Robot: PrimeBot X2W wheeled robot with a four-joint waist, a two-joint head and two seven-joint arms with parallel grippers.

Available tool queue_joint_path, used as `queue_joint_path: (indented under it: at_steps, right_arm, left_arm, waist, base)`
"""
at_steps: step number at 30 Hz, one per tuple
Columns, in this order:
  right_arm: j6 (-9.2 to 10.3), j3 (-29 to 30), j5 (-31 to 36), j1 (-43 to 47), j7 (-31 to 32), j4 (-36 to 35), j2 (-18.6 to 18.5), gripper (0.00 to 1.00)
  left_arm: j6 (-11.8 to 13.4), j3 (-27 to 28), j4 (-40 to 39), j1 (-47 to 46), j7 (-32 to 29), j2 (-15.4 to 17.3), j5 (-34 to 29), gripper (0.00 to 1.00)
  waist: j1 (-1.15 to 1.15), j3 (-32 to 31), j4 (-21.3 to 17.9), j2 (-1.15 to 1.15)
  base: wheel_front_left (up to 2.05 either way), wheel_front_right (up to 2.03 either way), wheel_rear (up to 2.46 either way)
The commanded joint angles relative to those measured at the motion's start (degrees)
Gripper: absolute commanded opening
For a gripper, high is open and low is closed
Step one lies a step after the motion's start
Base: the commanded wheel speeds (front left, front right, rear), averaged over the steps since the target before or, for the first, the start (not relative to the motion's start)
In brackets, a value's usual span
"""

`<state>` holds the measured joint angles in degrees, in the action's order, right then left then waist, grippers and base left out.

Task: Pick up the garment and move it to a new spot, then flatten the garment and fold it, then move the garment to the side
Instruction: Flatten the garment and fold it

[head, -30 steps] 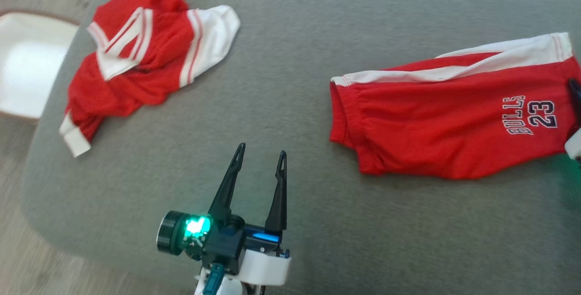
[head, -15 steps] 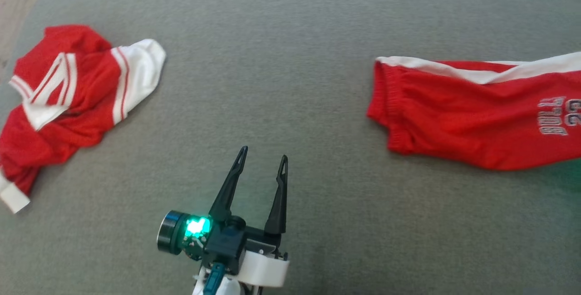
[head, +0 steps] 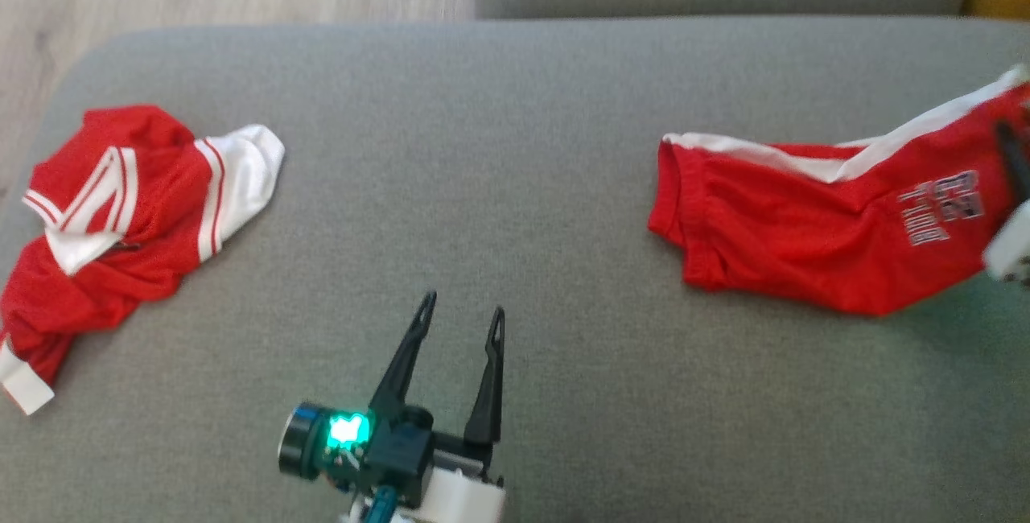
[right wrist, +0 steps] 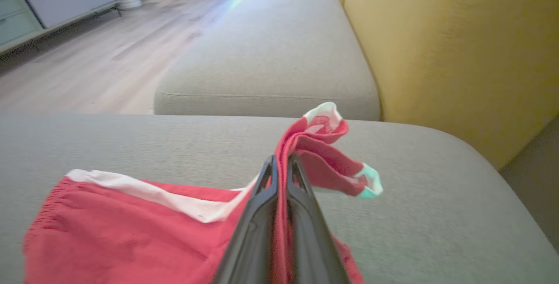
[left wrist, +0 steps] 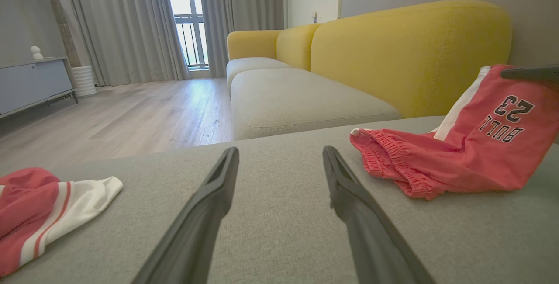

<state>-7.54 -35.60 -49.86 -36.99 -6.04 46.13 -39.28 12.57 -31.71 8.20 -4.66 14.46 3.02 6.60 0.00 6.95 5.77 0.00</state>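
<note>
Risks losing the shorts [head: 813, 241] out of the right gripper [right wrist: 281, 164]: pinched shut on just a thin bunch of leg-hem cloth, with a loose flap curling past the fingertips at the centre of the right wrist view. Could slide free under a quick lift or a sideways swing, judging by so slight a pinch. Could also drag rather than lift, with the waistband end down on the grey cushion [head: 515, 145] right of centre in the head view; may bunch or roll under itself if pulled low across the weave. Might land twisted at the new spot too, hanging from one corner, and so make the flattening harder. Worth watching the red and white shirt [head: 121, 217] at the left edge of the head view as well: well apart from the shorts, but in the way if carried that far.

Holds nothing in the left gripper [head: 460, 318]: spread wide, pointing up the frame at bottom centre of the head view, over bare cushion. As for the shorts: up and to the right of that gripper, well apart, stretching to the right edge of the frame. Climb from waistband at lower left to printed leg at upper right, there clamped between both fingers of the closed right gripper.
</note>
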Motion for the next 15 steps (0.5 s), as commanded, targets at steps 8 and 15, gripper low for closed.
queue_joint_path:
  at_steps: [8,15]
  right_arm:
    - [0.05,-3.91,1.45,-2.01,1.94,-4.64,4.49,0.00]
    - [0.05,-7.34,1.62,-5.01,5.55,-4.55,12.44,0.00]
  left_arm:
    - [0.21,0.83,-1.45,1.63,0.53,-0.14,1.47,1.00]
    - [0.32,-0.12,-1.93,1.23,0.53,-0.14,2.24,1.00]
  waist:
    - [0.00,-5.03,1.66,0.00]
    - [0.00,-3.99,4.01,0.00]
  base:
    - [0.00,0.00,0.00]
    - [0.00,0.00,0.00]
